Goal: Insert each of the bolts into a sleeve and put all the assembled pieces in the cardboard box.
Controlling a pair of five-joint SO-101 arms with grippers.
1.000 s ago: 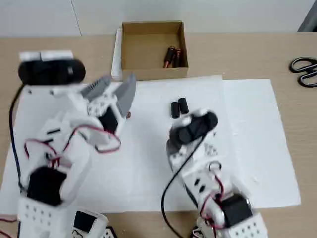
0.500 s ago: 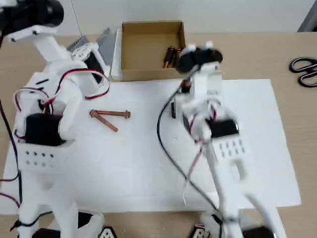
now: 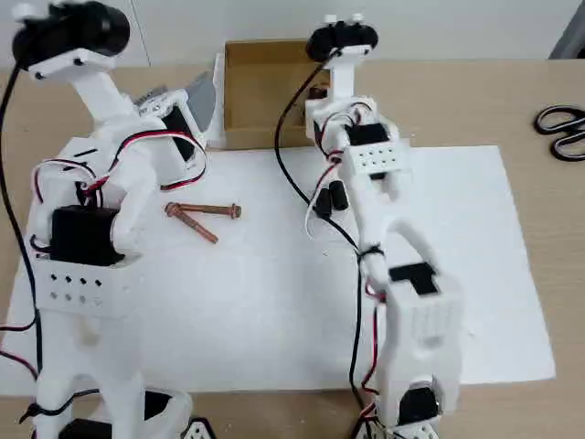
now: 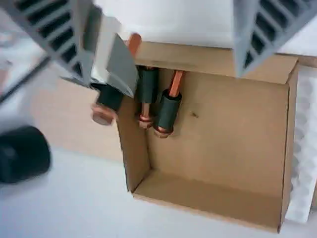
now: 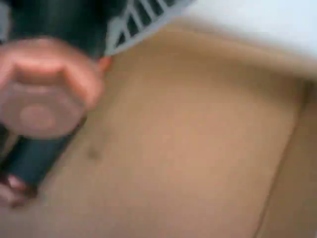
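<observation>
Wooden table [image 3: 475, 101] with a white sheet [image 3: 274, 302] across it, and the cardboard box [image 3: 251, 137] sits at the sheet's 12 o'clock edge. The right gripper [image 4: 113, 82] is clamped on an assembled piece [image 4: 106, 101], bolt already in its black sleeve, and hangs up by the box's rim. The right wrist view has box floor under it, so I'd say it's over the opening, though the left wrist view makes it look close to the wall. Two finished pieces [image 4: 168, 106] already lie together in that same corner. So my read is that we're in the drop-off step for number three. Next move: make sure it clears the wall, then open and let it fall beside the others. The left gripper [image 3: 183, 91] is spread wide and holds nothing, parked just off the box at its 9 o'clock. After that there's more to do: two bare bolts [image 3: 203, 212] lie at the sheet's 10 o'clock and spare sleeves [image 3: 331, 198] sit near its middle. Scissors [image 3: 562, 128] are way out at 2 o'clock, not involved.
</observation>
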